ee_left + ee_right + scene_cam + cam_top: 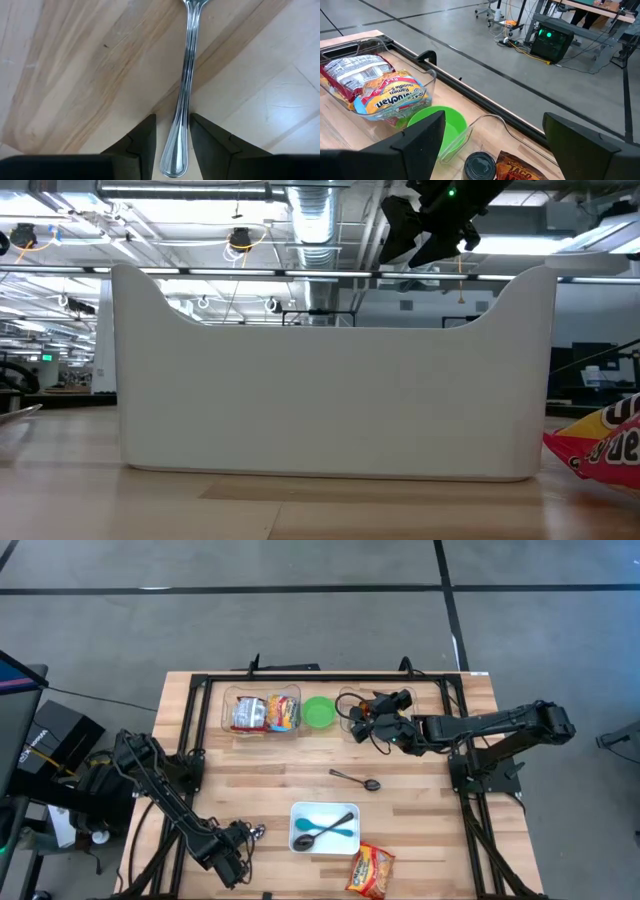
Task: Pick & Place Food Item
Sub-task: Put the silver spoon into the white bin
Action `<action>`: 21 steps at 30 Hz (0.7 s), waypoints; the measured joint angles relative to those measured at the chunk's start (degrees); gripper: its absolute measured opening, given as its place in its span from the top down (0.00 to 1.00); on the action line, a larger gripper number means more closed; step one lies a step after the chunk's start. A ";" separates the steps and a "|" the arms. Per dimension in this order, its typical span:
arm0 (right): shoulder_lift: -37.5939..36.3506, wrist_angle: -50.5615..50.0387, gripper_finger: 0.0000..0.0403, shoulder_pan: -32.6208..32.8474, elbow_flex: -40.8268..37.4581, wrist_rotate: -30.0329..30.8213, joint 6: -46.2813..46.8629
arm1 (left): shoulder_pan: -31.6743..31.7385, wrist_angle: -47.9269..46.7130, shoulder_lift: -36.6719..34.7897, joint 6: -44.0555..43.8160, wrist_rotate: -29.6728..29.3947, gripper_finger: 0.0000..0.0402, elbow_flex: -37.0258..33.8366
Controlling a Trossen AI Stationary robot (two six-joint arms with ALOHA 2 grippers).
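Observation:
A metal utensil lies flat on the wooden table (420,840) at the near left; its head (255,831) shows in the high view and its handle (186,85) in the left wrist view. My left gripper (173,150) points down over the handle's free end, open. Its fingers stand close on either side, with thin strips of table showing between. My right gripper (494,122) hangs wide open and holds nothing, above the far middle of the table (372,718). Noodle packets (375,90) lie in a clear bin (262,712). An orange snack bag (371,872) lies at the near edge.
A green bowl (319,712) stands beside the clear bin. Under my right gripper are a dark lid (480,165) and a taco packet (520,170). A metal spoon (356,780) lies mid-table. A white tray (300,812) holds a blue and a black spoon.

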 joint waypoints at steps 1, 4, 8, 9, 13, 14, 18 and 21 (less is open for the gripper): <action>0.00 0.00 0.18 0.00 0.00 0.00 0.00 | 0.00 0.10 0.00 -0.01 0.00 0.71 -0.01; 0.00 0.00 0.18 0.00 0.00 0.00 0.00 | 0.00 0.37 0.00 -0.12 0.02 0.71 -0.04; 0.00 0.00 0.18 0.00 0.00 0.00 0.00 | 0.00 0.69 0.00 -0.19 0.04 0.75 -0.04; 0.00 0.00 0.18 0.00 0.00 0.00 0.00 | 0.00 0.81 0.01 -0.19 0.07 0.77 -0.04; 0.00 0.00 0.18 0.00 0.00 0.00 0.00 | 0.00 1.18 0.02 -0.19 0.07 0.84 -0.04; 0.00 0.00 0.18 0.00 0.00 0.00 0.00 | 0.00 1.24 0.02 -0.19 0.07 0.86 -0.02; 0.00 0.00 0.18 0.00 0.00 0.00 0.00 | 0.00 1.17 0.02 -0.19 0.13 0.92 0.03; 0.00 0.00 0.18 0.00 0.00 0.00 0.00 | 0.00 1.09 0.02 -0.19 0.15 0.93 0.04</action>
